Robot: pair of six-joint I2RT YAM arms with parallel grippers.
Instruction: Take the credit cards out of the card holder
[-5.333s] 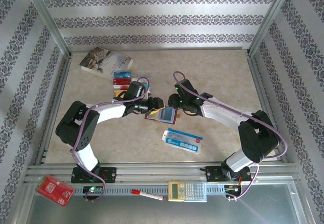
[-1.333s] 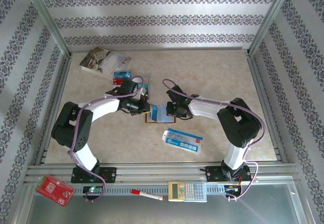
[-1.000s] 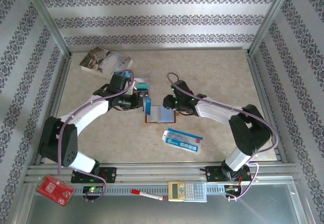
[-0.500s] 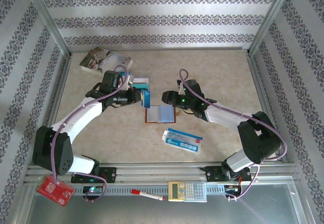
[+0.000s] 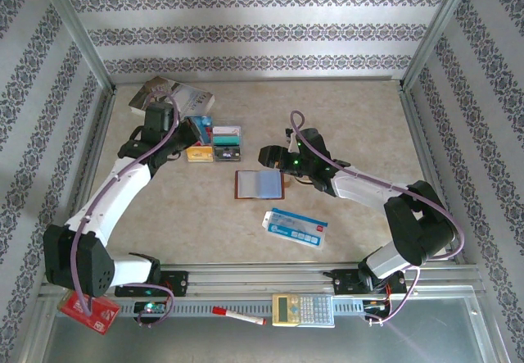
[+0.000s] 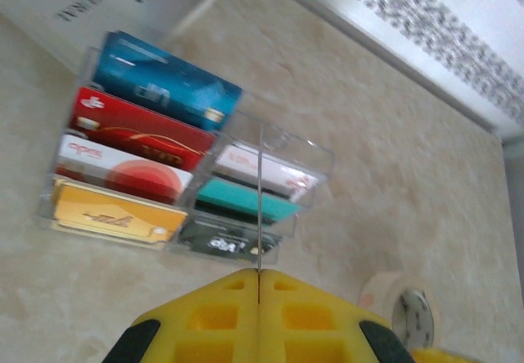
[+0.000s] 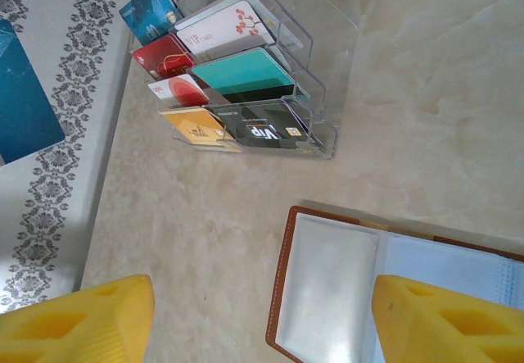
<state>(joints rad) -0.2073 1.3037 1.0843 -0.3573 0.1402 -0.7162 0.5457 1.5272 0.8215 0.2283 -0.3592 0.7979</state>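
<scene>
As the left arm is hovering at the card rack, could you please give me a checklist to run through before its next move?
1. Left gripper shut on a credit card, seen edge-on: ok.
2. Free slot in the clear rack, behind its white card: ok, it looks empty.
3. Right gripper open and holding nothing: ok.
4. Card holder lying open, leaving its pockets within reach: ok.
5. More cards left in its sleeves: cannot tell.
</scene>
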